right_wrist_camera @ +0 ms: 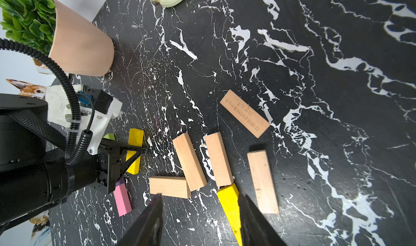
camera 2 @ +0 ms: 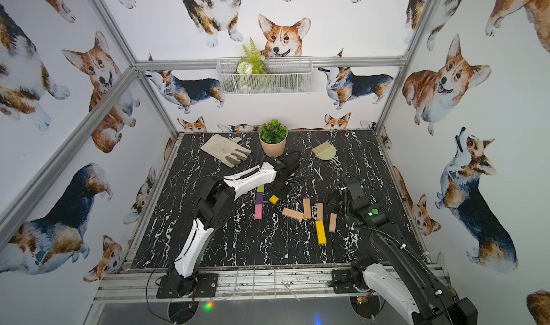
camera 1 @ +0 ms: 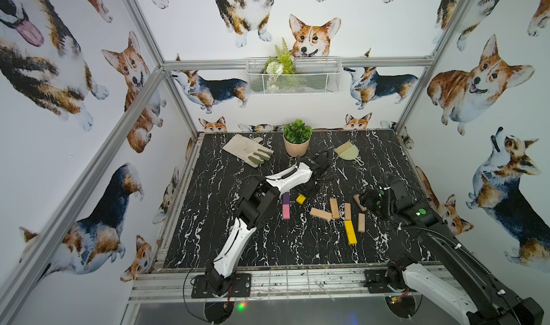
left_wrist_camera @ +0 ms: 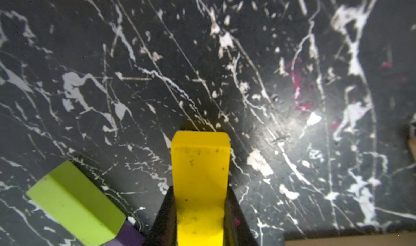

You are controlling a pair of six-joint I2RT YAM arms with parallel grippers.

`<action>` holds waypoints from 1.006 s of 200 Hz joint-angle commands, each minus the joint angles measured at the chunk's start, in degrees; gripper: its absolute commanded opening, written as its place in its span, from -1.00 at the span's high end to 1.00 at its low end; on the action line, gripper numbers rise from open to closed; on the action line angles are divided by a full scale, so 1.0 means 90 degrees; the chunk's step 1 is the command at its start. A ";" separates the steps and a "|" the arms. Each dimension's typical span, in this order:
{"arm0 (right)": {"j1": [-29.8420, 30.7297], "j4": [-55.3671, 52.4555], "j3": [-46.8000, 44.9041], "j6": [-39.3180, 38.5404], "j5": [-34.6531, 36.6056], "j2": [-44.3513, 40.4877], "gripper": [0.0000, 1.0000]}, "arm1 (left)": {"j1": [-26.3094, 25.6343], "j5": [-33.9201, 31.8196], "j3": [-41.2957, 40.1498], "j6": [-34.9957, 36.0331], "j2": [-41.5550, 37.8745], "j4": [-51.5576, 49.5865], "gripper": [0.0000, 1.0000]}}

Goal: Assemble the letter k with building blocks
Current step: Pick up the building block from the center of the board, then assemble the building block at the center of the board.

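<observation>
My left pincer point(left_wrist_camera: 200, 187) pinched one yellow block point(left_wrist_camera: 200, 157) between its tips, the green block point(left_wrist_camera: 74, 202) just beside it. My right pincer point(right_wrist_camera: 200, 193) hung spread, the other yellow block point(right_wrist_camera: 229, 202) lying on the desk point(right_wrist_camera: 315, 98) under it.

corgi-print walls point(camera 1: 327, 106) closed in three sides, framed by aluminium rails point(camera 1: 387, 61). a white wire basket point(camera 1: 312, 79) hung on the back wall. the worktop point(camera 1: 268, 243) was black marble, veined white.
</observation>
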 commanded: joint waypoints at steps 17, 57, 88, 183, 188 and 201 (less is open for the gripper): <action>0.0000 -0.0012 -0.0003 0.0165 0.0075 0.0011 -0.11 | 0.0071 -0.0110 -0.0145 0.0987 -0.0369 -0.0028 0.94; 0.0006 0.0043 -0.0062 0.0196 0.0009 0.0020 -0.11 | 0.0201 0.0351 -0.0460 0.1185 -0.0614 0.0225 0.88; 0.0011 0.0041 -0.0018 0.0177 0.0024 0.0049 -0.12 | 0.0211 0.0470 -0.0589 0.1313 -0.0570 0.0320 0.87; 0.0011 0.0054 0.0031 0.0167 -0.0006 0.0146 -0.12 | 0.0396 0.0554 -0.0369 0.1364 -0.0304 0.0369 0.85; 0.0012 0.0051 0.0036 0.0170 -0.0013 0.0155 -0.12 | 0.0405 0.0549 -0.0369 0.1364 -0.0299 0.0379 0.85; 0.0011 0.0061 0.0036 0.0168 -0.0015 0.0174 -0.12 | 0.0431 0.0558 -0.0361 0.1354 -0.0266 0.0391 0.85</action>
